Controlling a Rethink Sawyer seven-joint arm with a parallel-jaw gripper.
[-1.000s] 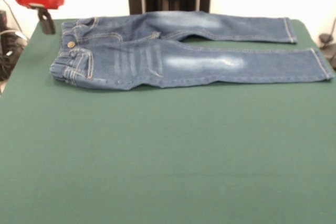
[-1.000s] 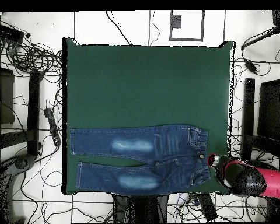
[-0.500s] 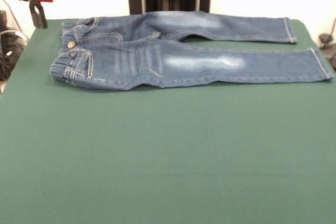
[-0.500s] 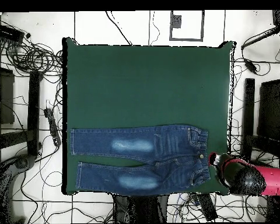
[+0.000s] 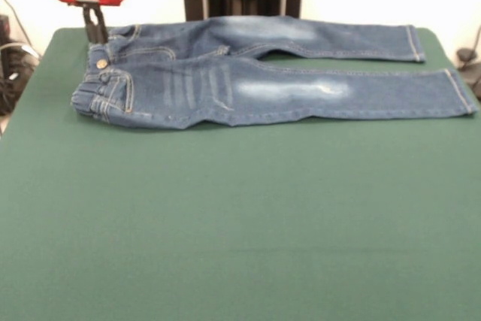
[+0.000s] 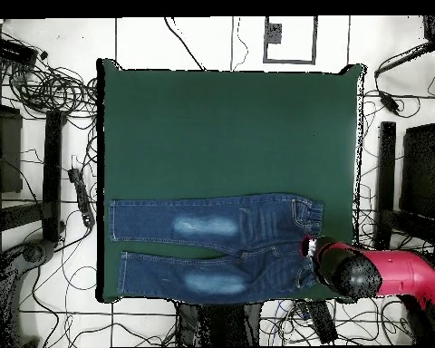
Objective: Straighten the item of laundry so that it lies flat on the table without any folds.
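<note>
The item of laundry (image 5: 263, 88) is a small pair of blue jeans spread along the far side of the table (image 5: 240, 223), waistband to the left and both legs stretched right. Pale faded patches show on the thighs. In the overhead view the jeans (image 6: 221, 245) lie near the bottom edge of the table (image 6: 230, 127), waistband to the right. My gripper (image 5: 94, 26) hangs below the red wrist at the waistband's far corner. From above, the gripper (image 6: 310, 246) sits right at the waistband's edge. It appears only as a dark stub.
Cables and dark stands (image 6: 49, 118) crowd the floor around the table. More cables (image 5: 11, 58) lie past the table's left edge, and a small dark object (image 5: 470, 62) sits past its right edge. Green felt stretches wide in front of the jeans.
The gripper has shifted in slightly and risen a little at the waistband corner of the jeans. The jeans have not moved.
</note>
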